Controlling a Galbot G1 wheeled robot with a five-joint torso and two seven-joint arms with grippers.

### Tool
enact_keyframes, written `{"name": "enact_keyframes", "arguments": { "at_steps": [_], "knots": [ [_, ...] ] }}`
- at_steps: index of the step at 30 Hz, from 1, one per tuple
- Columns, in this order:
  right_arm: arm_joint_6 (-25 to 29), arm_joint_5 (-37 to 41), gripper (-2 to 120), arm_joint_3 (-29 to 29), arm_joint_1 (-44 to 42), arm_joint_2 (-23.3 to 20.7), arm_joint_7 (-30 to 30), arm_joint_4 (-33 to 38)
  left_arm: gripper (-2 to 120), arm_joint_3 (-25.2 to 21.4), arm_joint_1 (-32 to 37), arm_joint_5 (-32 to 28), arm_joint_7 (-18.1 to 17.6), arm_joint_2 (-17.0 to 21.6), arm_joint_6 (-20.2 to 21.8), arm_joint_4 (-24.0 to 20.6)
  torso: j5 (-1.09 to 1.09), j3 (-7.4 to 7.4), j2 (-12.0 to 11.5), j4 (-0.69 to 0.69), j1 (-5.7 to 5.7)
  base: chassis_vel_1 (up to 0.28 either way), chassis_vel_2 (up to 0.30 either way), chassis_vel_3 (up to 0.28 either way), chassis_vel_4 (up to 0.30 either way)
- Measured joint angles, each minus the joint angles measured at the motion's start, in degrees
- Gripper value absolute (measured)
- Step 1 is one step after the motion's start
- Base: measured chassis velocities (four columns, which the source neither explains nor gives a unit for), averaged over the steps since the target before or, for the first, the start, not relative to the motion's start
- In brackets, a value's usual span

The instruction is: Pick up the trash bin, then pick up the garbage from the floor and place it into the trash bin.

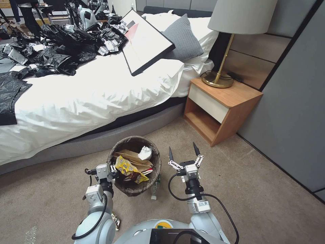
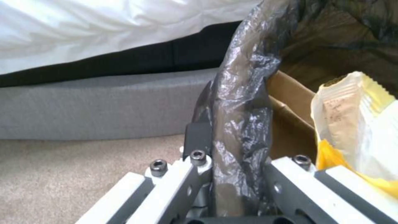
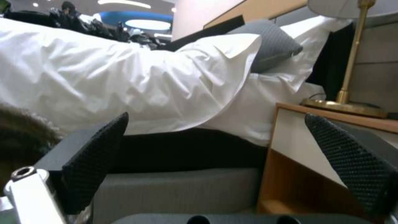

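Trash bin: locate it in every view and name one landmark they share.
Head view: trash bin lower centre, before the bed.
Left wrist view: its bagged rim, clamped in the left tool.
Right wrist view: dark bag beside the right tool.
Shared: grey bed base.

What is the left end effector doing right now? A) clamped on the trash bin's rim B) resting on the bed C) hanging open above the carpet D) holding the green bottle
A: the left end effector is shut on the bag-lined rim of the trash bin; the right end effector hangs open beside the bin.
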Motion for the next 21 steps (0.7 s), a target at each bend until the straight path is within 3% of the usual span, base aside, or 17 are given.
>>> {"name": "enact_keyframes", "arguments": {
  "at_steps": [10, 14, 17, 21],
  "knots": [
    [-1.5, 0.3, 100, -0.4, 1.5, -0.2, 0.1, -0.3, 0, -1.0, -0.5, -0.1, -0.2, 0.0, 0.1, -0.2, 0.03, 0.00, 0.0, -0.01, 0.00, 0.000, 0.000, 0.000, 0.000],
    [-4.6, 4.9, 100, -1.4, 4.4, -0.9, 0.4, -1.0, 0, -1.4, -0.7, -0.5, -0.5, 0.0, 0.1, -0.5, 0.06, 0.00, 0.0, 0.00, 0.00, 0.000, 0.000, 0.000, 0.000],
    [-9.7, 14.7, 100, -2.6, 7.7, -1.9, 1.6, -2.7, 0, -1.3, -0.8, -0.5, -0.7, -0.1, 0.2, -0.7, 0.01, 0.00, 0.0, 0.00, 0.00, 0.000, 0.000, 0.000, 0.000],
    [-13.6, 20.7, 100, -3.7, 9.2, -2.6, 2.4, -3.3, 0, -1.3, -1.0, -0.5, -0.7, -0.1, 0.3, -0.8, -0.04, 0.00, 0.0, 0.00, 0.00, 0.000, 0.000, 0.000, 0.000]
  ]
}}
